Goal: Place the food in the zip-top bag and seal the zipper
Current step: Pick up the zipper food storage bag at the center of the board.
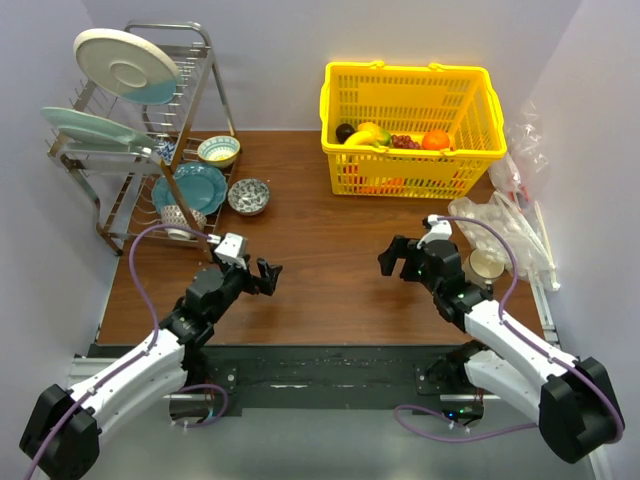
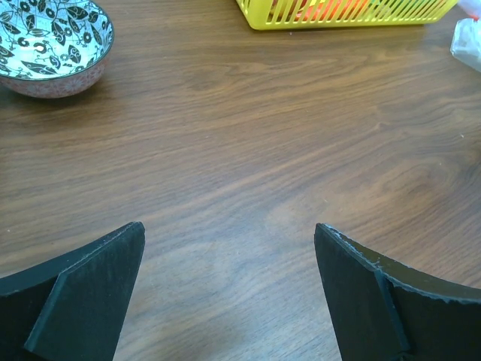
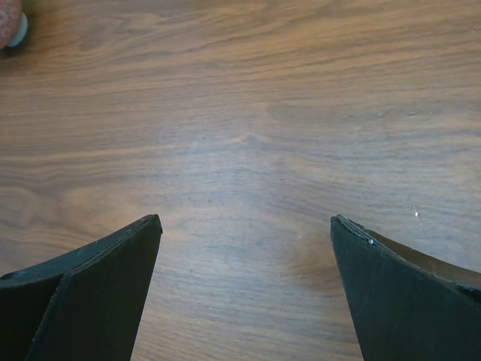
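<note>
The yellow banana bunch (image 1: 364,135) and a green-orange mango-like fruit (image 1: 381,133) lie inside the yellow basket (image 1: 410,95) at the back. The long dark green vegetable is not visible. A clear floppy bag (image 1: 492,213) lies at the table's right side, behind my right arm; I cannot make out its zipper strip. My left gripper (image 1: 268,275) (image 2: 229,226) is open and empty over bare wood at the front left. My right gripper (image 1: 393,258) (image 3: 246,219) is open and empty over bare wood, left of the bag.
Red grapes (image 1: 404,141), a round orange (image 1: 436,140) and a small dark fruit (image 1: 344,131) share the basket. A dish rack (image 1: 150,140) with plates stands at the back left, with patterned bowls (image 1: 248,195) (image 2: 49,45) beside it. Thin plastic with red marks (image 1: 520,160) lies at the far right.
</note>
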You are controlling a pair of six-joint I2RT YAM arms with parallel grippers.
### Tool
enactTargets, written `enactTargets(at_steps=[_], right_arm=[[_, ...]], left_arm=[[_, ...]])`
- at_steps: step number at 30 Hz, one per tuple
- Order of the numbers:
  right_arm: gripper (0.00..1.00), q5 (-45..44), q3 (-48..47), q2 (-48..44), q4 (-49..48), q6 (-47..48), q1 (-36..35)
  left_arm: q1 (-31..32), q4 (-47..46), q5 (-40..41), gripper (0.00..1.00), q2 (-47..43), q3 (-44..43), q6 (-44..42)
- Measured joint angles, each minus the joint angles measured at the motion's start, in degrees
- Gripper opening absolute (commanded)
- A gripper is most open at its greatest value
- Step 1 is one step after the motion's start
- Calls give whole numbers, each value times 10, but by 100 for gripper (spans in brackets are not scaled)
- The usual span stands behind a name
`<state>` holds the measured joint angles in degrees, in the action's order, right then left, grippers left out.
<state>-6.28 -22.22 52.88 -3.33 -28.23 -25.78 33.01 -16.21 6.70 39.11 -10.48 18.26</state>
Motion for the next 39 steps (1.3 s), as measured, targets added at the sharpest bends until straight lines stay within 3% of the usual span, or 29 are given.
enactTargets(at_steps=[12, 21, 28, 33, 39], right_arm=[[99, 0, -12, -94, 51, 0, 0], [99, -21, -229, -73, 209, 26, 0], [98, -168, -311, -62, 284, 50, 0], [95, -316, -386, 39, 344, 53, 1], [93, -362, -381, 131, 346, 59, 54]], left_arm=[[0, 0, 9, 100, -31, 5, 0], [0, 4, 16, 100, -39, 10, 1], [0, 4, 16, 100, -34, 10, 1], [0, 4, 16, 100, -29, 10, 1], [0, 4, 14, 100, -21, 10, 1]])
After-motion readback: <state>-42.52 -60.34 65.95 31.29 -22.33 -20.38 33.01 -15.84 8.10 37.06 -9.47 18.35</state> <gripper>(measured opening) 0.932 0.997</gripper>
